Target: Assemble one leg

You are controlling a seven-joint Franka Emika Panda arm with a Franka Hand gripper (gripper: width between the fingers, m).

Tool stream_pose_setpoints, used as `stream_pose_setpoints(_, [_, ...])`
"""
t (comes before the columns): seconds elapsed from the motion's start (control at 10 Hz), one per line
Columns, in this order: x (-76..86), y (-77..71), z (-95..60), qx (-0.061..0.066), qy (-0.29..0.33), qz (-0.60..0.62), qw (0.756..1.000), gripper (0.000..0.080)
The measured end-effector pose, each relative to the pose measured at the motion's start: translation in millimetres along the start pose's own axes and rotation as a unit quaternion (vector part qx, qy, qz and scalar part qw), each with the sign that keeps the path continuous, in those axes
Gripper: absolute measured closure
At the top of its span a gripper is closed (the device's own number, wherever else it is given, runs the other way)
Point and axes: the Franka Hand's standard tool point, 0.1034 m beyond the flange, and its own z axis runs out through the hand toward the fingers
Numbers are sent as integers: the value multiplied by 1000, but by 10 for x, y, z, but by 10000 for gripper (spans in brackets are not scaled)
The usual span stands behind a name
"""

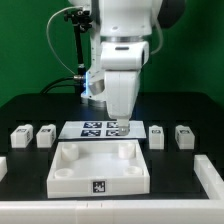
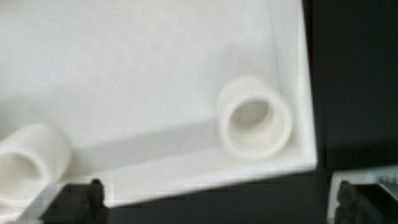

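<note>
The white robot arm (image 1: 122, 50) is hanging over the middle of the black table (image 1: 25, 195). Its two-finger gripper (image 1: 120, 124) is pointing straight down near the back edge of the large white square plastic tray (image 1: 70, 175) with round corner sockets, close to where this tray is meeting the thin flat white marker board (image 1: 92, 127). In the wrist view the two dark fingers (image 2: 71, 203) are showing far apart, and nothing is sitting between them, so the gripper (image 2: 217, 198) is standing wide open and is holding nothing. Below it the tray (image 2: 143, 90) is filling most of that picture, with one round socket (image 2: 254, 118) in full sight and a second socket (image 2: 25, 162) half cut by the picture edge (whether the fingers are touching the tray, I cannot tell). The small white plastic oblong legs are lying on the table in one row beside the marker board, all apart from the gripper. The outer left leg (image 1: 20, 136) and the inner left leg (image 1: 45, 136) are lying at the exterior view's left, and the inner right leg (image 1: 157, 136) and the outer right leg (image 1: 183, 135) at its right.
</note>
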Motion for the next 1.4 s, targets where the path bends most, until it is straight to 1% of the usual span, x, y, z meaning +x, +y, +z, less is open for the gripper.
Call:
stream_pose_setpoints(0.1, [-158, -110, 149, 8, 3, -59, 998, 150])
stream_pose_setpoints(0.2, [-270, -159, 263, 16, 5, -65, 998, 150])
stream_pose_setpoints(0.4, [-411, -255, 475, 25, 10, -46, 999, 150])
stream_pose_setpoints(0.5, [-455, -285, 519, 29, 11, -40, 999, 150])
stream_pose_setpoints(0.7, [-458, -287, 522, 30, 11, -38, 999, 150])
stream_pose_setpoints(1.0, [-461, -293, 530, 31, 11, -38, 999, 552])
stream_pose_setpoints(1.1, [-461, -294, 532, 31, 11, -38, 999, 552])
stream_pose_setpoints(1.2, [-461, -291, 530, 30, 11, -38, 999, 724])
stream_pose_setpoints(1.3, [-462, -286, 527, 29, 11, -38, 999, 741])
stream_pose_setpoints(1.4, [-462, -286, 527, 29, 11, -38, 999, 741])
